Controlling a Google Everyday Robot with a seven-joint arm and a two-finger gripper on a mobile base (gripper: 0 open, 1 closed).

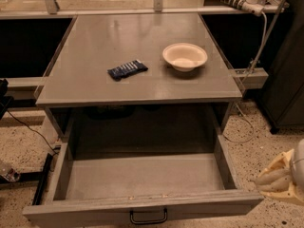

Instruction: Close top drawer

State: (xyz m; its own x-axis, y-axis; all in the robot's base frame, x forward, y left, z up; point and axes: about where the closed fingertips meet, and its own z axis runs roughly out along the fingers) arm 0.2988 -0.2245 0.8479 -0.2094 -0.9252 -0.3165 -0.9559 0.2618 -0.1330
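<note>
The top drawer [142, 175] is pulled wide open below the grey tabletop [95, 84]. It is wide, deep, grey and empty inside. Its flat front panel [95, 212] runs along the bottom of the view with a small black loop handle [148, 217] in the middle. My gripper [273, 182] is at the lower right edge, just right of the drawer's front right corner. Its cream fingers [271, 176] point left toward that corner.
A cream bowl [185, 56] and a dark blue snack packet [127, 70] lie on the tabletop. A white cable [259, 42] hangs at the right beside a dark cabinet [287, 80]. Speckled floor surrounds the table; black gear [4, 99] sits at the left.
</note>
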